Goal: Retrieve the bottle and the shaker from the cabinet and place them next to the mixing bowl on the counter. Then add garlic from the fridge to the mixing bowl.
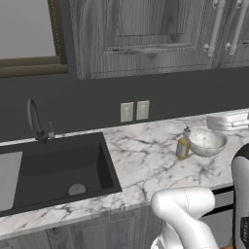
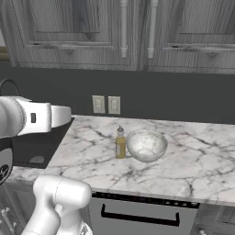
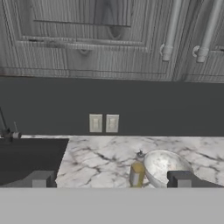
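Small yellow glass bottle [image 2: 120,146] stands just beside the speckled white mixing bowl [image 2: 147,145] on the marble tabletop [image 2: 92,156]; gripper [image 3: 111,179] spread, empty; next, likely fetching the shaker from the closed grey cabinet [image 2: 82,32].

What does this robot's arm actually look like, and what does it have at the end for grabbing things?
The arm is built of smooth, rounded white segments with dark joints between them, and one segment carries a small dark square marking. No loose cables show. The gripper has jaws of two small, blocky dark grey finger tips.
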